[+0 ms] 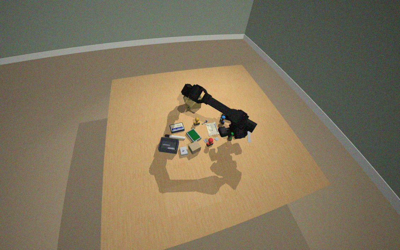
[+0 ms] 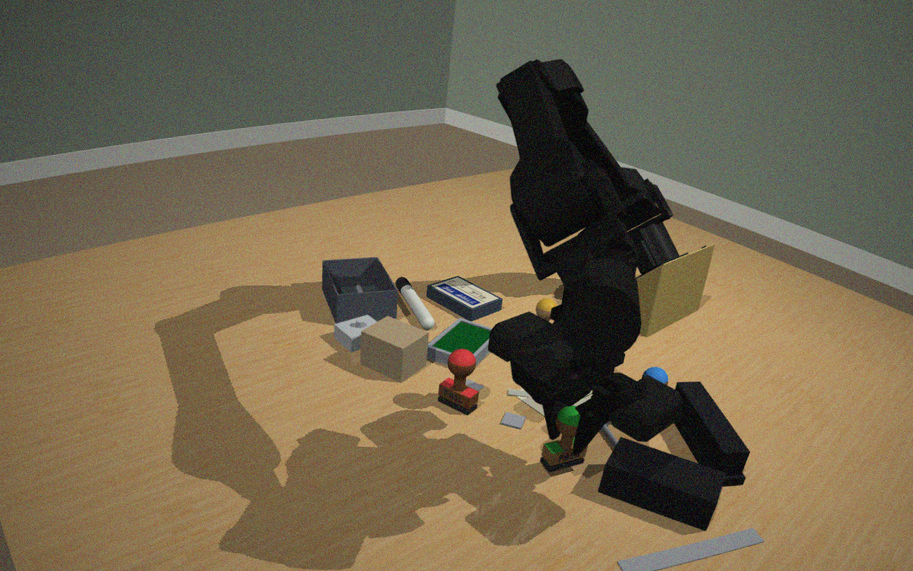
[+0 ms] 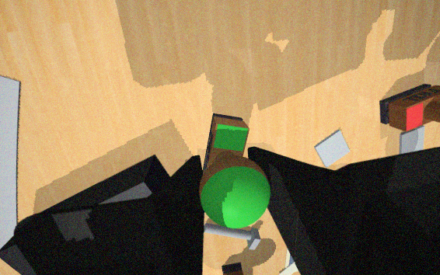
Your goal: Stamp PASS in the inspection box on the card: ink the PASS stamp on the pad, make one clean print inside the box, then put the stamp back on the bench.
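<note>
Near the surface's (image 1: 141, 212) (image 2: 101, 377) (image 3: 78, 46) right edge, the pincer (image 1: 232, 135) (image 2: 566, 431) (image 3: 225, 158), part-closed, grips the green-knobbed stamp (image 1: 230, 136) (image 2: 569, 418) (image 3: 235, 196), completing pickup; lifting toward the green pad (image 1: 193, 135) (image 2: 463, 338) for inking should follow.

Matte black arm (image 1: 218, 105) (image 2: 572, 195), blocky angular joints, rounded housings, black gripper (image 1: 231, 136) (image 2: 566, 431) (image 3: 225, 158) with tapered fingers

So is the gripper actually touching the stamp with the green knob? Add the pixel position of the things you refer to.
Touching: the wrist view shows the gripper (image 1: 231, 136) (image 2: 566, 439) (image 3: 225, 158) closed on the green-knobbed stamp (image 1: 231, 134) (image 2: 569, 415) (image 3: 235, 197), fingers against both sides.
</note>
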Controlling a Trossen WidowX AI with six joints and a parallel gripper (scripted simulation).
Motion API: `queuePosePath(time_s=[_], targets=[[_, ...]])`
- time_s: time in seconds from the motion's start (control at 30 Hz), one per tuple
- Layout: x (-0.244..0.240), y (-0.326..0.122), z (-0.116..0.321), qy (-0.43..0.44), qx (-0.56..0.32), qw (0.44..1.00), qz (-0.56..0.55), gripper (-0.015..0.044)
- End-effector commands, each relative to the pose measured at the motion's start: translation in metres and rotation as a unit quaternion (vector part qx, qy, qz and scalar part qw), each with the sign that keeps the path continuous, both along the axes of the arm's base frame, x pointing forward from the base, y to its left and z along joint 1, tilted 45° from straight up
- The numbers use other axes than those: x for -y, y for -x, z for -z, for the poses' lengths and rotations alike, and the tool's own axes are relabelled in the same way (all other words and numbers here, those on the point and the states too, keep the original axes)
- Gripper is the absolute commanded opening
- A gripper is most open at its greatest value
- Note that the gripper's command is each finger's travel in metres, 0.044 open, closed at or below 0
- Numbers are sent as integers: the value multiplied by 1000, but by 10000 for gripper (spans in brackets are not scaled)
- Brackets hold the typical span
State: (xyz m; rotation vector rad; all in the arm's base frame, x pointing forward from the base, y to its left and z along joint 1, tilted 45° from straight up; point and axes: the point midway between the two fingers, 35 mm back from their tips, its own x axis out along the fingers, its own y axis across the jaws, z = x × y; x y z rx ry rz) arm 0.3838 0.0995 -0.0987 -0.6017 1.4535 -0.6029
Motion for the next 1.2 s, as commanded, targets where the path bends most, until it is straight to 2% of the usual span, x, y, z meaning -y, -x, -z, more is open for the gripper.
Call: queuePosePath(time_s=[0.0,1.17], targets=[[-2,-1,-2,-2,2,1000,2,0],[-15,-1,-14,-4,2,1000,2,0]])
